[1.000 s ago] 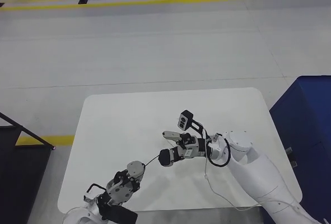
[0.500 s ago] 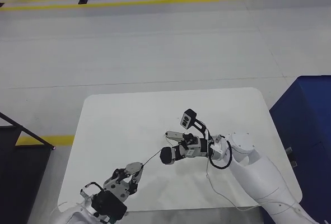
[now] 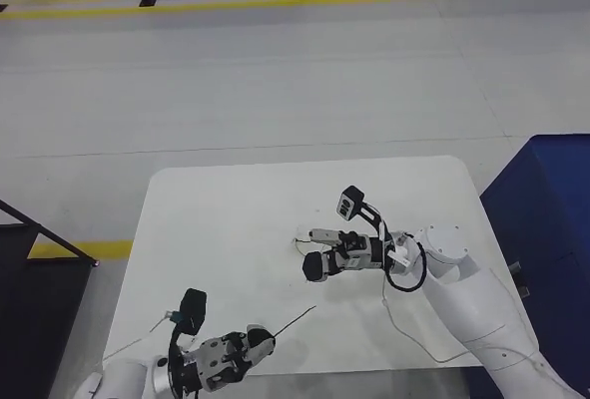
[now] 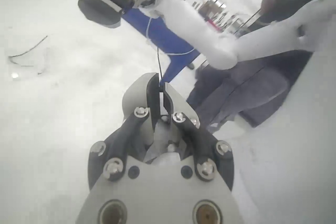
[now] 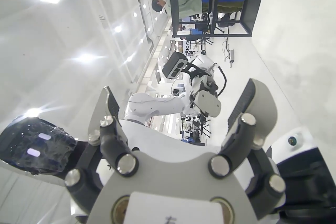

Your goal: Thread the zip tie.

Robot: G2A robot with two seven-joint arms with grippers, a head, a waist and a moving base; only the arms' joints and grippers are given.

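Note:
A thin black zip tie (image 3: 295, 321) sticks out from my left gripper (image 3: 265, 337), which is shut on one end of it near the table's front edge. In the left wrist view the tie (image 4: 158, 59) rises straight from between the closed fingertips of that gripper (image 4: 159, 83). My right gripper (image 3: 309, 251) hovers over the middle of the table, open and holding nothing, a short way beyond the tie's free tip. In the right wrist view its fingers (image 5: 110, 104) stand wide apart, with the left arm's gripper (image 5: 207, 104) farther off.
The white table (image 3: 225, 219) carries thin dark curved marks (image 4: 26, 51). A blue cabinet (image 3: 564, 229) stands along the right edge. A dark frame (image 3: 15, 299) sits off the left edge.
The left gripper has drawn back toward the front edge, taking the zip tie with it. The right gripper has shifted right, so the tie's tip is now apart from it.

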